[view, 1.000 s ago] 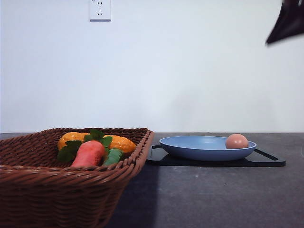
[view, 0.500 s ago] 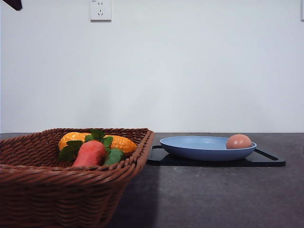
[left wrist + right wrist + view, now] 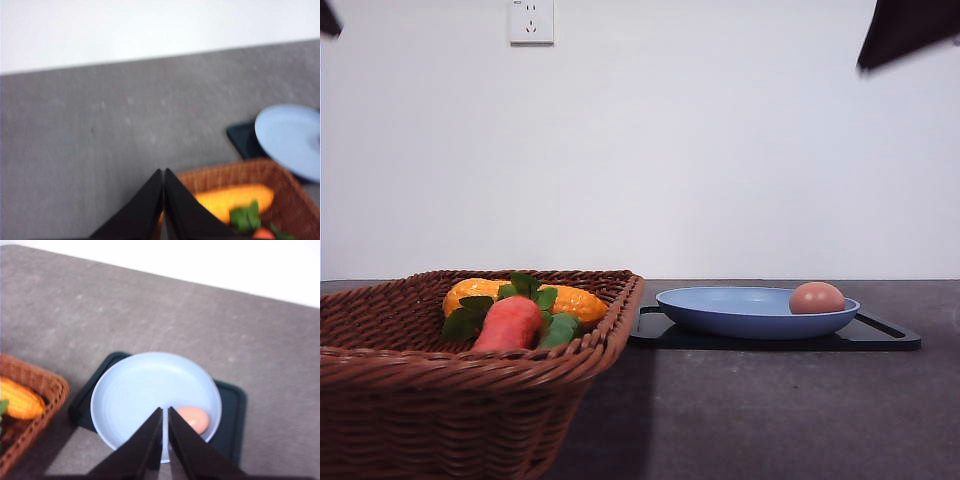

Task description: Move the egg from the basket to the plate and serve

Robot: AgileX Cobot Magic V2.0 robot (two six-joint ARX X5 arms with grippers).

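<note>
The brownish-pink egg (image 3: pixel 817 297) lies at the right side of the blue plate (image 3: pixel 740 312), which rests on a black tray (image 3: pixel 885 338). The wicker basket (image 3: pixel 450 400) stands at the front left. High above the plate, my right gripper (image 3: pixel 165 409) is shut and holds nothing; the egg (image 3: pixel 192 418) shows just beside its fingertips, on the plate (image 3: pixel 145 387). My left gripper (image 3: pixel 163 171) is shut and empty above the basket's (image 3: pixel 272 176) far corner, with the plate (image 3: pixel 292 140) off to one side.
Inside the basket lie an orange-red carrot (image 3: pixel 508 322) with green leaves and a yellow corn cob (image 3: pixel 575 300). Dark parts of the arms cross the top corners (image 3: pixel 905 30) of the front view. Grey tabletop surrounds the tray.
The egg has shifted slightly on the plate. The dark arm part at the top right left the front view and has come back. The left arm's tip appeared at the top left.
</note>
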